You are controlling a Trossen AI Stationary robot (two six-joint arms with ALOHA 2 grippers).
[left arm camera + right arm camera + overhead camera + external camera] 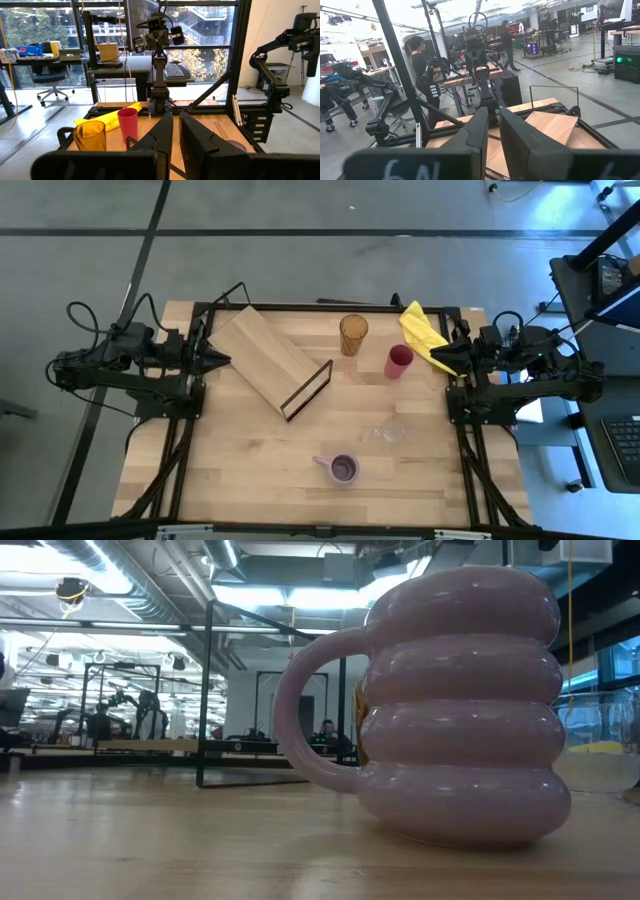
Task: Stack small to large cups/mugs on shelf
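High view — your left gripper [222, 361] waits at the table's left edge, high above the edge of the shelf [262, 354], its fingers drawn almost together on nothing. Your right gripper [436, 357] waits at the right edge, high above the yellow cloth [421, 330], fingers likewise nearly closed and empty. The shelf lies diagonally at far left, wire frame [308, 390] toward centre. You have the amber tumbler [353, 334] and red cup [398, 362] far right of centre, the clear glass [391, 429] nearer, the purple mug [343, 469] nearest.

Low view — the purple mug fills the foreground, handle left.

Left wrist view — you see tumbler, red cup and cloth ahead.

Right wrist view — the shelf lies ahead; people stand in the room beyond.
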